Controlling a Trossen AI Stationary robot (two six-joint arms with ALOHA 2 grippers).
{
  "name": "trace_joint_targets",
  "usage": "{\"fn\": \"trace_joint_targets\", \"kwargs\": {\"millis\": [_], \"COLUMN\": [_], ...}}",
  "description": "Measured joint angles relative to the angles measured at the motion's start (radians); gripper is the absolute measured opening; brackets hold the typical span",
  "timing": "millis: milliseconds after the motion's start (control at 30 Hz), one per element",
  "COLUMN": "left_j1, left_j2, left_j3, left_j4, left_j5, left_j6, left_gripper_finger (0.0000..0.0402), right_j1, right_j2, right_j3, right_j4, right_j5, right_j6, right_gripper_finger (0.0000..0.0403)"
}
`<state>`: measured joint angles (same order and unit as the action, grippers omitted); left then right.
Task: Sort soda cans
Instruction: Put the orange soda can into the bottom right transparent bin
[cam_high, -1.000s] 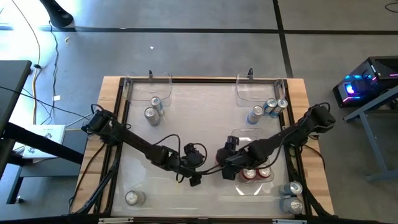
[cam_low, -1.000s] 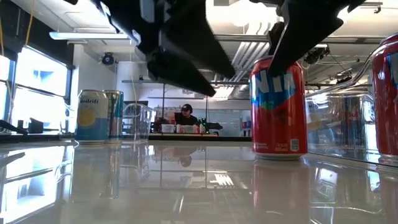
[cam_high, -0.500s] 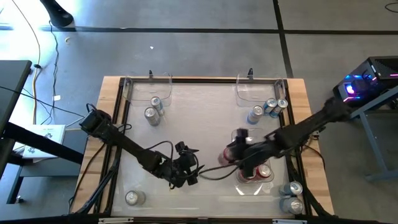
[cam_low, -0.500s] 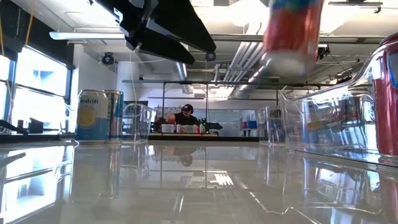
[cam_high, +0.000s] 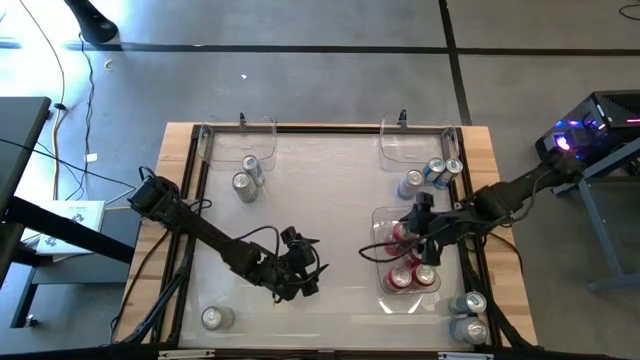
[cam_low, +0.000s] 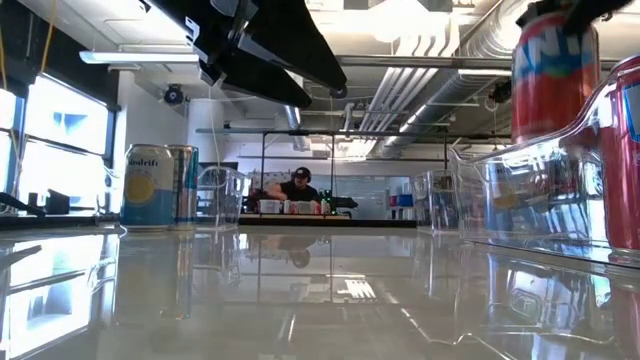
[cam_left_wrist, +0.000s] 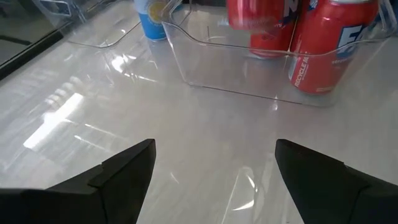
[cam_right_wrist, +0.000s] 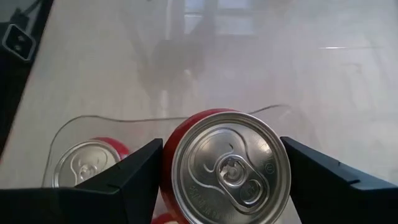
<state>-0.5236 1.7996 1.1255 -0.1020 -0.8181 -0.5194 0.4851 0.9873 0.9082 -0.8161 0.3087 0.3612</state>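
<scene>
Right gripper (cam_right_wrist: 221, 165) clamped on red can (cam_right_wrist: 227, 165), held aloft above clear bin (cam_high: 385, 215). Second red can (cam_right_wrist: 84, 163) just beside and below, inside bin. Risk: lowering off-line, held can strikes neighbour or bin wall, tips. Left gripper (cam_left_wrist: 214, 165) apart, empty, hovers over bare counter (cam_left_wrist: 93, 118).

Low view: pale yellow-and-blue can (cam_low: 147, 187) at far left of the worktop (cam_low: 300, 290) reads "Spindrift" in part, only "indrift" legible. Raised red can (cam_low: 555, 70) at upper right carries large white-and-blue letters, cut off, roughly "AN". Left wrist view: red can (cam_left_wrist: 326, 46) in the clear bin (cam_left_wrist: 249, 74) shows a big white "F" and small vertical print, unreadable.
</scene>
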Motion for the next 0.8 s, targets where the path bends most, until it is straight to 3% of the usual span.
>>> {"fn": "trace_joint_targets", "kwargs": {"millis": [133,400,800], "left_j1": [0.01,0.046,0.054], "left_j2": [0.0,0.0,0.0], "left_j3": [0.0,0.0,0.0], "left_j4": [0.002,0.028,0.028], "left_j5": [0.0,0.05,0.076], "left_j6": [-0.003,-0.002,0.0], "left_gripper_finger": [0.0323,0.0323,0.0323], "right_j1": [-0.017,-0.049,-0.055], "right_j2": [-0.002,0.061,0.157], "right_j3": [-0.092,-0.14,-0.137], "right_j4": [0.112,0.147,0.158], "right_j5": [-0.062,-0.183,-0.201], "right_j6": [-0.015,-0.055,-0.049], "right_gripper_finger": [0.0274,0.0274,0.0317]}}
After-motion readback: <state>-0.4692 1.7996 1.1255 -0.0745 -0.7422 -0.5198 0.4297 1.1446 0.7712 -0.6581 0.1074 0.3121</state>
